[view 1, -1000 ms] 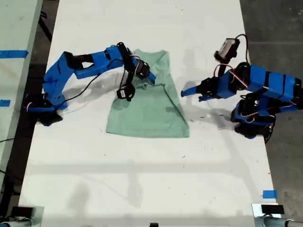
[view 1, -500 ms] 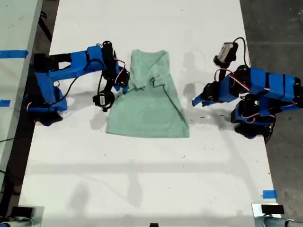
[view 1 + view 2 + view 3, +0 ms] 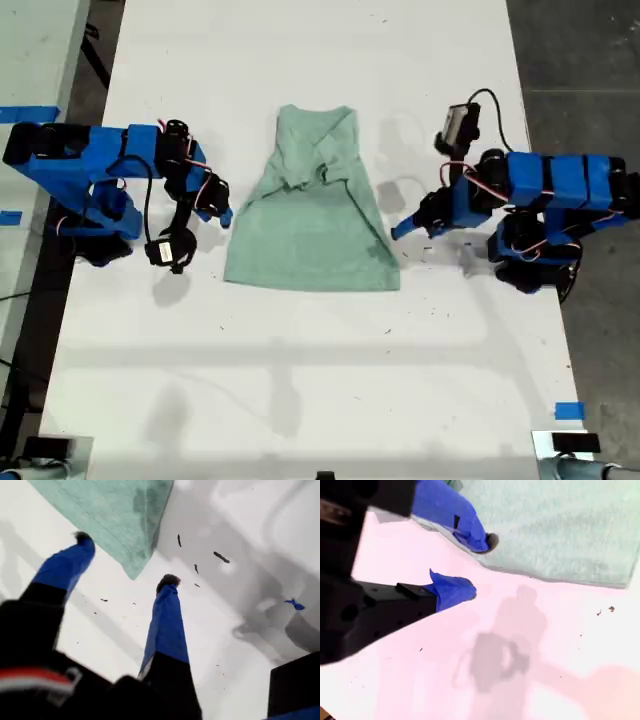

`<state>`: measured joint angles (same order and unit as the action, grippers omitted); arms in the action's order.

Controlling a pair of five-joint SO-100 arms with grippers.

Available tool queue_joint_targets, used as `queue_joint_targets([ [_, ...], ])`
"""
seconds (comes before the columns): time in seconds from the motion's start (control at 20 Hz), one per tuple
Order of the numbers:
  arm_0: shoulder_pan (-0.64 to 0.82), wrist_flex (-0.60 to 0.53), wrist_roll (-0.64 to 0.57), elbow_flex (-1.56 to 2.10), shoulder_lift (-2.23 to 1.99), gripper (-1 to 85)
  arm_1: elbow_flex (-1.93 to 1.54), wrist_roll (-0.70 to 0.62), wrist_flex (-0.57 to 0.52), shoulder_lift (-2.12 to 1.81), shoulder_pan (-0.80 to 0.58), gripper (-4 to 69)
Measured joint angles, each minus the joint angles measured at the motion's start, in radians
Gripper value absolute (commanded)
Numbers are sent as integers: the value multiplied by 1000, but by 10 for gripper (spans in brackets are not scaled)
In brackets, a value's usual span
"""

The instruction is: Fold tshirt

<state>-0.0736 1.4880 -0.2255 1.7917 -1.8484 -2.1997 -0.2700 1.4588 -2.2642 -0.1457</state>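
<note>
Since the earlier frames, the arm at the exterior view's left has withdrawn from the pale mint-green short-sleeved cloth tshirt [image 3: 315, 205], which lies on the white table [image 3: 300, 380] with its sleeves folded inward and its hem toward the exterior view's bottom. Judged from this, the side folds are done and the lengthwise fold remains. My second gripper [image 3: 482, 565], jaws apart and empty, sits just beside the hem edge, one fingertip [image 3: 490, 542] over the cloth. My first gripper [image 3: 125, 557], jaws apart and empty, straddles a hem corner, probably positioned to pinch it for the next fold.
</note>
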Motion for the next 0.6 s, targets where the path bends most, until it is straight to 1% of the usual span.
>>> queue_joint_targets([
  [0.2,-18,-46,15,0,14,93,0,-11,-170,264,35,336],
  [0.35,-23,-55,20,0,17,85,-14,-11,-325,422,44,311],
  [0.4,-23,-57,21,0,17,83,-37,-9,-373,457,44,247],
  [0.45,-23,-57,25,0,17,79,-57,-8,-419,485,44,119],
  [0.5,-26,-57,29,0,20,77,-75,-6,-457,499,43,52],
  [0.6,-31,-57,34,0,25,72,-97,3,-499,497,40,29],
])
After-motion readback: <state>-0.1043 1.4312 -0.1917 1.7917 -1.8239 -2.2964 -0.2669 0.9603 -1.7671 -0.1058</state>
